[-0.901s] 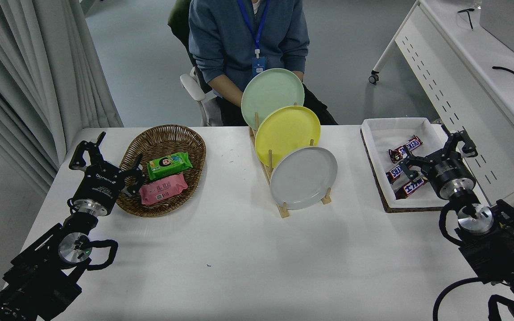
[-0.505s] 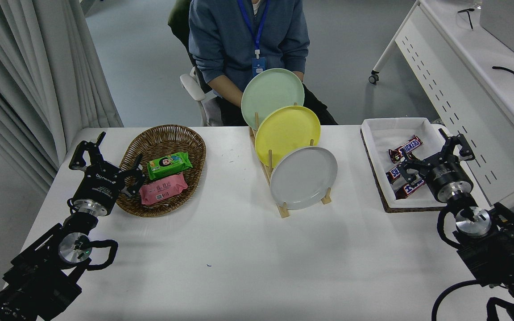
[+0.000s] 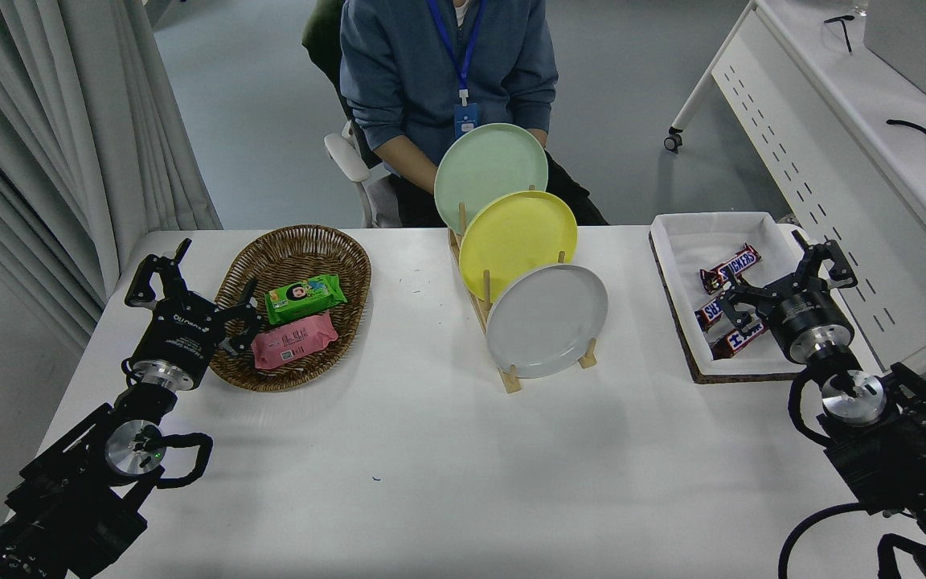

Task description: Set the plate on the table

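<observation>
The left gripper [image 3: 192, 277] sits parked at the left end of the table [image 3: 431, 466], its fingers spread wide with nothing between them, its right finger reaching over the near rim of a wicker basket [image 3: 296, 249]. Just to the right of that gripper, inside the basket, lie a green packet [image 3: 305, 296] and, nearer the camera, a pink packet [image 3: 294, 341]. Further right, roughly midway between the two grippers, a wooden rack [image 3: 509, 378] stands on the table with three plates leaning upright in it: a pale green plate [image 3: 489, 165] at the far end, a yellow plate [image 3: 518, 233] in the middle, and the plate [image 3: 547, 320], light grey, in the nearest slot, its face turned toward the camera and slightly to the right. It is well to the left of the right gripper [image 3: 780, 277] and untouched by either arm. Beyond the rack a person [image 3: 447, 64] in a blue top sits at the far side of the table. To the right, a white-lined tray [image 3: 688, 241] holds several chocolate bars [image 3: 730, 268]. The right gripper hovers above the tray's right part, its fingers opened wide and holding nothing, one fingertip over the bars and the other toward the tray's right edge.
</observation>
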Robot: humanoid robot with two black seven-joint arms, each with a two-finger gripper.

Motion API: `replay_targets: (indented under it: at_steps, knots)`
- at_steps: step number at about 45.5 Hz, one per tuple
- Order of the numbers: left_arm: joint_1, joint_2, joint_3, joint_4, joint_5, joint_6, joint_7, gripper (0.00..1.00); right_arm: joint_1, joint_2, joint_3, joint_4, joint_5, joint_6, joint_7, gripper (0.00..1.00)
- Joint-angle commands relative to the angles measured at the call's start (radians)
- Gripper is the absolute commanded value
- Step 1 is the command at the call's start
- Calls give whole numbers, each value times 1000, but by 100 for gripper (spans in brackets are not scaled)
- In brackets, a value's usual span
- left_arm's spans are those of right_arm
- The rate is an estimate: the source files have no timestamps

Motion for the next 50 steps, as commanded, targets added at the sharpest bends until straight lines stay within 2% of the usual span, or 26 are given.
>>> replay_targets:
  at_steps: [1,16,23,30,33,39,50]
  knots:
    - [0,0,0,1,0,0,-1,100,45,-11,-112,0,-4,-7,0,99]
    - [0,0,0,-1,0,-1,-1,100,81,-79,-181,3,-2,-10,0,99]
    - [0,0,0,1,0,0,-1,100,94,-118,-184,17,1,-48,0,99]
    - [-1,0,0,1,0,0,1,100,87,-186,-187,141,4,-106,0,99]
    - [-1,0,0,1,0,0,1,100,65,-237,-204,255,5,-171,0,99]
    - [0,0,0,1,0,0,1,100,70,-303,-351,378,42,-252,0,99]
    - [0,0,0,1,0,0,-1,100,151,-379,-666,583,215,-268,-8,99]
